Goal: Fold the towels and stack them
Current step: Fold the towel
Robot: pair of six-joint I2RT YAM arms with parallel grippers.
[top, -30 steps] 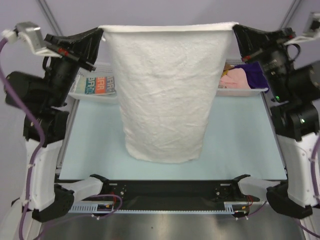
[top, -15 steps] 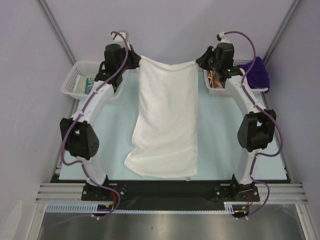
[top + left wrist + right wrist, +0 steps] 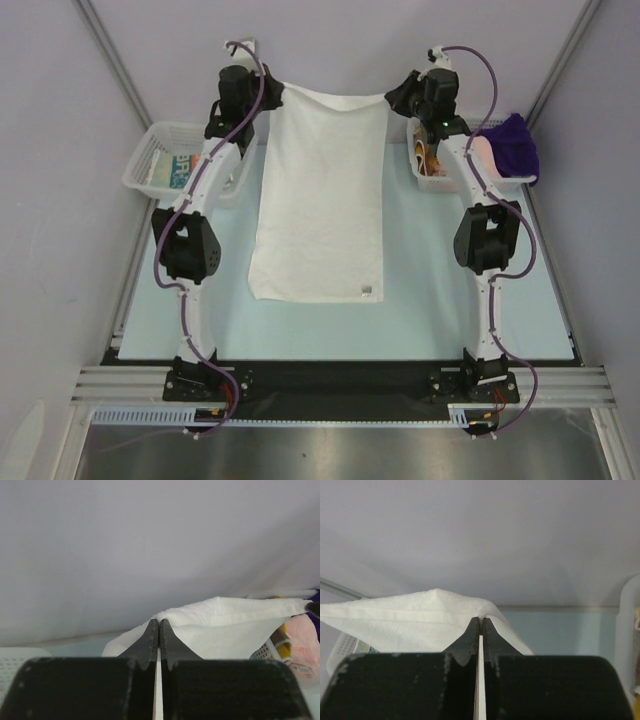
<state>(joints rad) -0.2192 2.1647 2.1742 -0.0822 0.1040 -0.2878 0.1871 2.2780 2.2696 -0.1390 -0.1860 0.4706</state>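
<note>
Closure is seen from above at both arms. The left pincer [image 3: 274, 95] is clamped shut on the far left corner of the white towel [image 3: 320, 200], and the right pincer [image 3: 393, 100] is clamped shut on its far right corner. The far edge is stretched between them, sagging slightly in the middle. The rest of the towel is laid out toward the near side on the pale green bench [image 3: 440, 300], with a small label [image 3: 367, 292] shown near its near right corner. A white left basket [image 3: 145, 160] with a printed towel [image 3: 186, 168] is set at the far left. A right basket [image 3: 430, 178] with a pink towel [image 3: 486, 150] and a purple towel [image 3: 512, 142] is set at the far right. The bench is enclosed by plain lilac-grey walls [image 3: 330, 40], and a metal rail [image 3: 340, 382] is fixed along its near edge.

From the left wrist, the two dark fingers are seen pressed together with the white corner pinched between their tips. The cloth is drawn away to the right, where a brown and yellow towel [image 3: 282, 646] is glimpsed beside the pink one.

From the right wrist, the fingers are likewise pressed together on a white corner, and the cloth is drawn away to the left above the mesh of the left basket.
</note>
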